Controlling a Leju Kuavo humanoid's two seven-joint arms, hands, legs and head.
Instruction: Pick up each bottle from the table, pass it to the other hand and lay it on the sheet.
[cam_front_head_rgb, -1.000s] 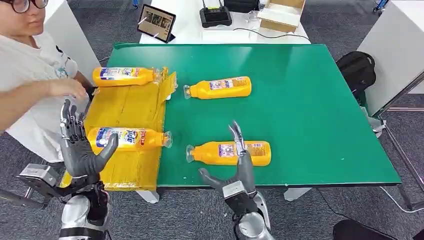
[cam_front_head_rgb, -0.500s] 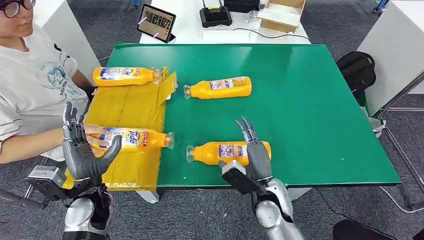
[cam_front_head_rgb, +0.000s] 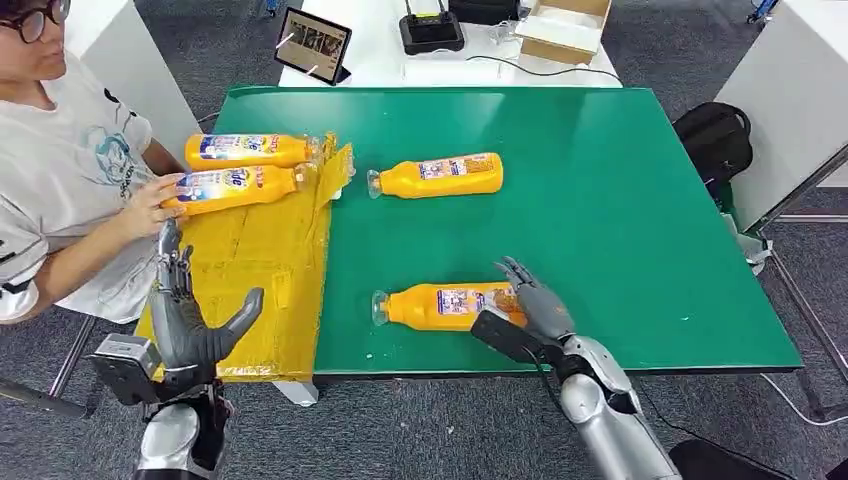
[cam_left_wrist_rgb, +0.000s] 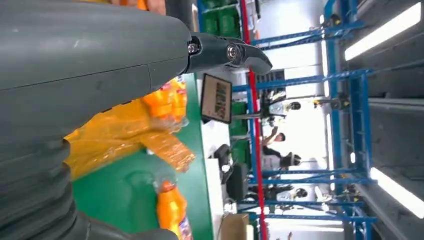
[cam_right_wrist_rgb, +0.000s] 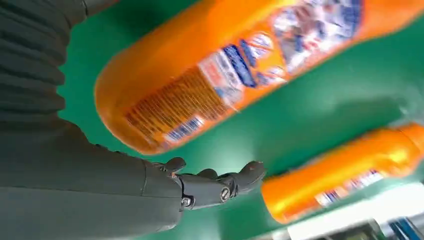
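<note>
Several orange bottles lie on their sides. The nearest bottle (cam_front_head_rgb: 445, 305) rests on the green table (cam_front_head_rgb: 600, 220), also seen close up (cam_right_wrist_rgb: 240, 75). My right hand (cam_front_head_rgb: 532, 302) hovers at its base end, fingers (cam_right_wrist_rgb: 215, 184) spread and holding nothing. Another bottle (cam_front_head_rgb: 440, 176) lies farther back on the table, also seen from the right wrist (cam_right_wrist_rgb: 340, 170). On the yellow sheet (cam_front_head_rgb: 260, 250) lie two bottles: one at the far end (cam_front_head_rgb: 245, 150), and one (cam_front_head_rgb: 235, 185) held by a person's hand (cam_front_head_rgb: 150, 205). My left hand (cam_front_head_rgb: 190, 325) stands open above the sheet's near end.
A person (cam_front_head_rgb: 60, 170) sits close at the table's left side, an arm reaching over the sheet. A tablet (cam_front_head_rgb: 312, 45), a black device (cam_front_head_rgb: 430, 30) and a cardboard box (cam_front_head_rgb: 565, 30) stand on the white table behind. A black bag (cam_front_head_rgb: 712, 140) sits at the right.
The person has moved the sheet's near bottle to the far end beside the other. My right hand has turned palm down and shifted right to the near bottle's base. My left hand drew back slightly.
</note>
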